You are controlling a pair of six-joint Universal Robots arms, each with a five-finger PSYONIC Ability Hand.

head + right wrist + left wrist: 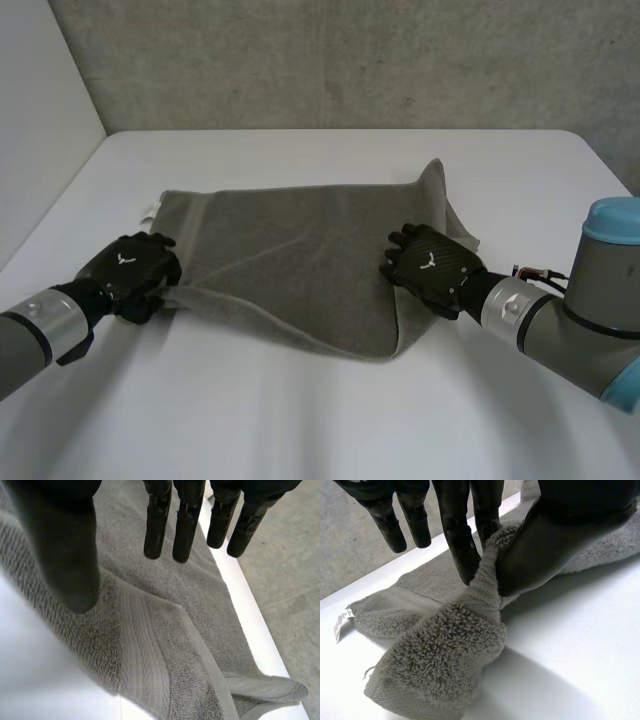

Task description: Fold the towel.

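Left hand (128, 270) pinches a bunched corner of the grey towel (290, 260) between thumb and fingers at its left end, while the right hand (432, 266) sits with straight, unclenched fingers over the towel's right end, the cloth lying rumpled on the white table (300, 420).
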